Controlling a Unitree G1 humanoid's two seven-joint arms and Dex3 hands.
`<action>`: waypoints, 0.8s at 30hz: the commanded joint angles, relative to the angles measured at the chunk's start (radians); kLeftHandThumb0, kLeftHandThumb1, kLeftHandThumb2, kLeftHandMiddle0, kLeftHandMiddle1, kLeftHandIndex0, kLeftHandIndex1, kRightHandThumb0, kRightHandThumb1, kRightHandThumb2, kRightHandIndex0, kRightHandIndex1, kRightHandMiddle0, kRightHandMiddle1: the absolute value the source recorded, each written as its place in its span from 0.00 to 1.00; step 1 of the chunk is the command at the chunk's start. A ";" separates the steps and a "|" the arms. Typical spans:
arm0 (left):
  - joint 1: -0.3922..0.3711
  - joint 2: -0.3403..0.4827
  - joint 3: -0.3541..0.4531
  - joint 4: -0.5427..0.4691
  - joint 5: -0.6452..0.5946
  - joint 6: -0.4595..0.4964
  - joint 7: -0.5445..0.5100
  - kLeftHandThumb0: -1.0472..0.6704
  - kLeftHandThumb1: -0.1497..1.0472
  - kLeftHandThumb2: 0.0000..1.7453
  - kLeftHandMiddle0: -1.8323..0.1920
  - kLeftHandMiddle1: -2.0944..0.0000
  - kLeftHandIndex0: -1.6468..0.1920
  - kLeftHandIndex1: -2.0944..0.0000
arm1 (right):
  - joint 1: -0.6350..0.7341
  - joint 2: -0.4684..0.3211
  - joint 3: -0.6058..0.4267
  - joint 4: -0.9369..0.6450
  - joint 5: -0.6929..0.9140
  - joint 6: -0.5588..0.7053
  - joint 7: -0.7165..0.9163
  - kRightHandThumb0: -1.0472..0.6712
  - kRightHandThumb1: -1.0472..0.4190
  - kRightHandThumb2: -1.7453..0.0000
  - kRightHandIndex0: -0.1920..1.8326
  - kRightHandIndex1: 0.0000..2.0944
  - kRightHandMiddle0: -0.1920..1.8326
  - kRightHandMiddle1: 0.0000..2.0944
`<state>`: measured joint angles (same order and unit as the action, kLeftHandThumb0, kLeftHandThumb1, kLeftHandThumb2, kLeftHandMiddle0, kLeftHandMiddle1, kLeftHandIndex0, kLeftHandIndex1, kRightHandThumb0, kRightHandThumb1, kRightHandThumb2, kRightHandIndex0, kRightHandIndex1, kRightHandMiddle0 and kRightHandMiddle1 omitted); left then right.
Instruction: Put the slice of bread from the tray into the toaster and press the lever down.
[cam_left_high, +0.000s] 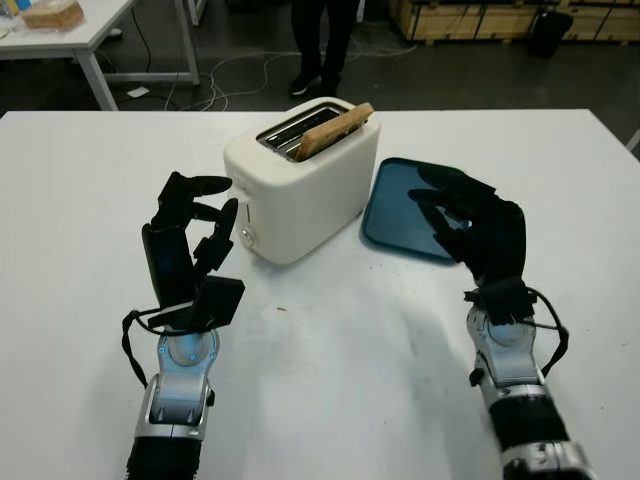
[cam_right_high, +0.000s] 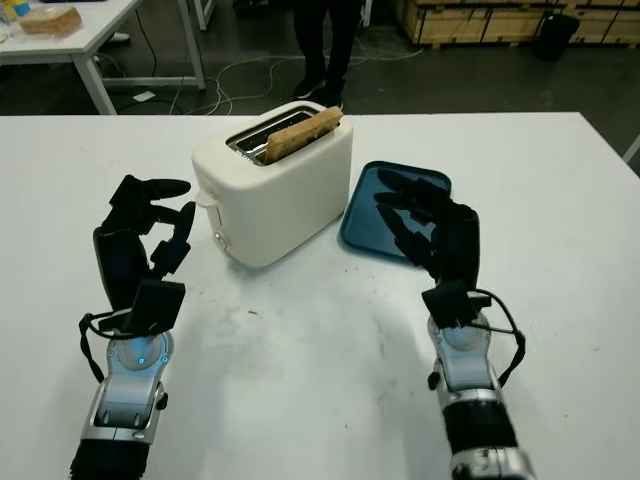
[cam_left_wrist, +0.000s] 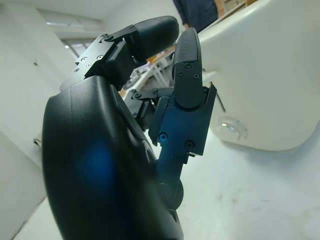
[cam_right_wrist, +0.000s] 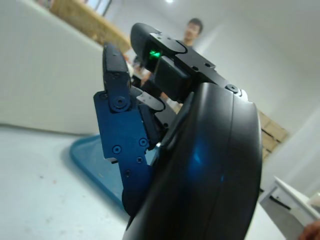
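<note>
We see the slice of bread (cam_left_high: 334, 130) already standing in a slot of the white toaster (cam_left_high: 300, 180) near the table's (cam_left_high: 330, 380) far edge, its top proud of the slot, while the blue tray (cam_left_high: 405, 205) beside it lies bare. We judge the lever (cam_left_high: 243, 213) unpressed: the left hand (cam_left_high: 190, 235), released, hovers just beside it, and the right hand (cam_left_high: 475, 230), likewise released, hangs over the tray; we read no brand or writing

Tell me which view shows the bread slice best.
The left eye view: the bread slice stands clear, leaning in a slot of the toaster. The right eye view shows it much the same. The left wrist view catches the toaster's wall, the right wrist view the tray.
</note>
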<state>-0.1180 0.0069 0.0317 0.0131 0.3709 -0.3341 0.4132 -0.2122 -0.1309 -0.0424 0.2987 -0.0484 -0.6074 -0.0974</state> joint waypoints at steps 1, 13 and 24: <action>-0.018 0.025 0.003 0.009 0.048 0.016 0.020 0.37 0.89 0.15 0.60 0.33 0.58 0.50 | 0.030 0.029 0.003 -0.037 -0.005 0.030 -0.010 0.41 0.09 0.91 0.47 0.49 0.60 0.01; -0.072 0.221 0.012 -0.038 0.204 0.125 -0.031 0.41 0.88 0.05 0.57 0.34 0.50 0.57 | 0.057 0.068 -0.005 -0.048 -0.003 0.048 -0.006 0.42 0.09 0.88 0.43 0.58 0.61 0.01; -0.160 0.401 -0.009 0.007 0.215 0.150 -0.187 0.40 0.86 0.00 0.46 0.45 0.29 0.79 | 0.045 0.074 -0.018 -0.037 0.015 0.041 0.009 0.42 0.09 0.88 0.43 0.56 0.62 0.01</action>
<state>-0.2538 0.3904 0.0316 0.0097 0.5888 -0.1726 0.2418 -0.1550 -0.0619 -0.0534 0.2536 -0.0453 -0.5673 -0.0904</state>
